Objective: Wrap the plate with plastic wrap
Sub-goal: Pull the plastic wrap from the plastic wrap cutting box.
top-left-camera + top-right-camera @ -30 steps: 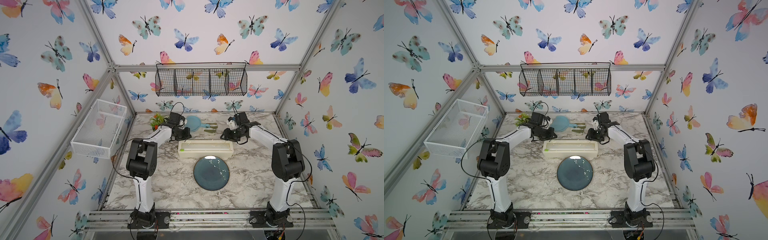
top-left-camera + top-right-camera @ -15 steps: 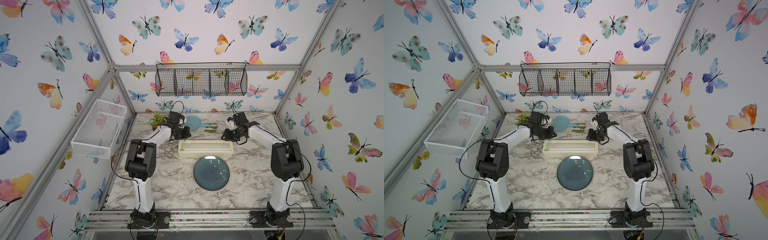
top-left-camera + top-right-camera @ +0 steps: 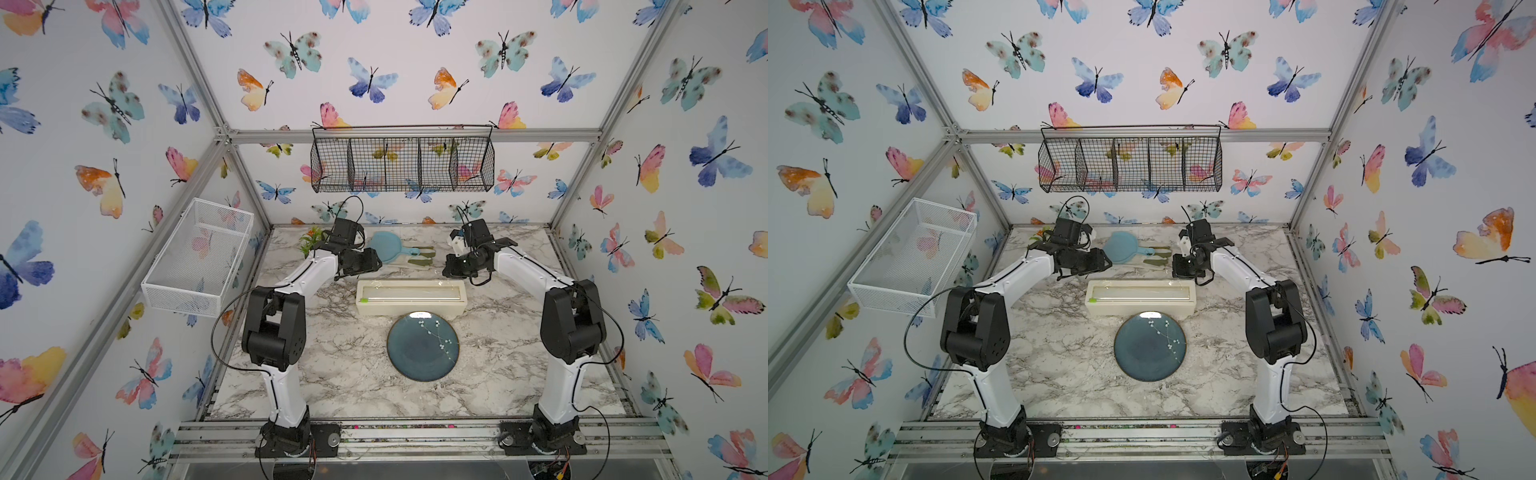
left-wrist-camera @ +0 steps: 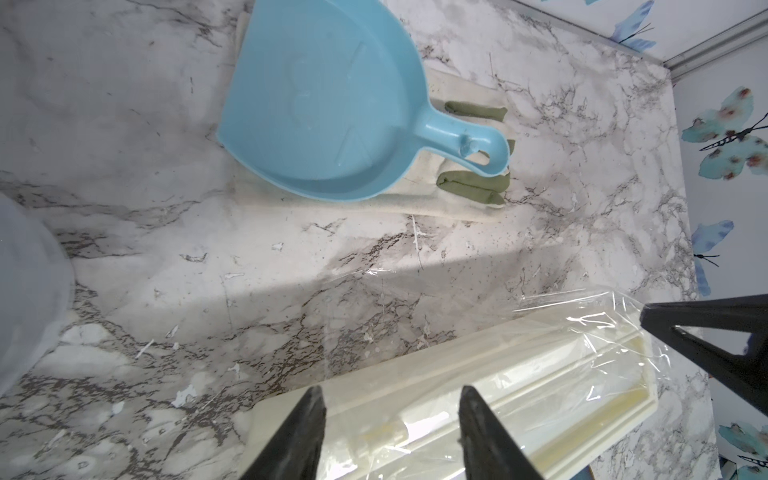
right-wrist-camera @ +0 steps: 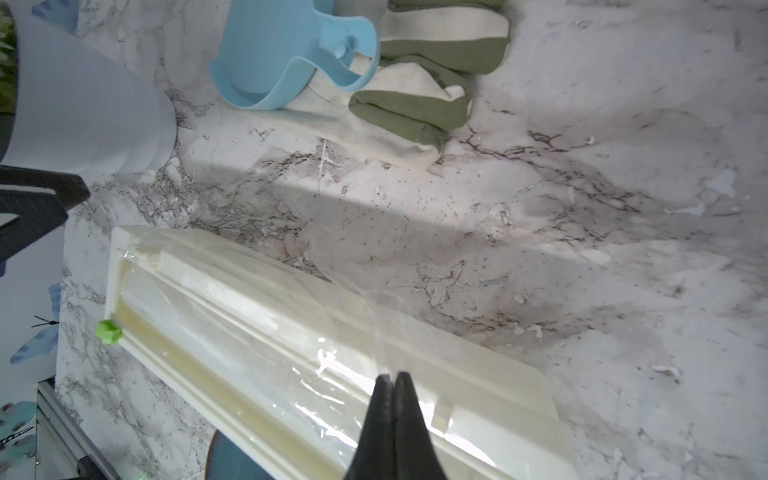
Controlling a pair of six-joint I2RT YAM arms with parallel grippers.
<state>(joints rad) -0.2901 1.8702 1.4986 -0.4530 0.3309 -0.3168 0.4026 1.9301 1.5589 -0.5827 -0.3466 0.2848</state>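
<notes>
The right gripper is pinched tight on the plastic wrap above the dispenser box, while the left gripper stands partly open, holding nothing.

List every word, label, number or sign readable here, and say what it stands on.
No readable text anywhere in these views.
On the plastic wrap dispenser box: no print visible.
On the blue dustpan: only faint raised shapes, no letters.
On the plate: a blossom pattern only.
</notes>
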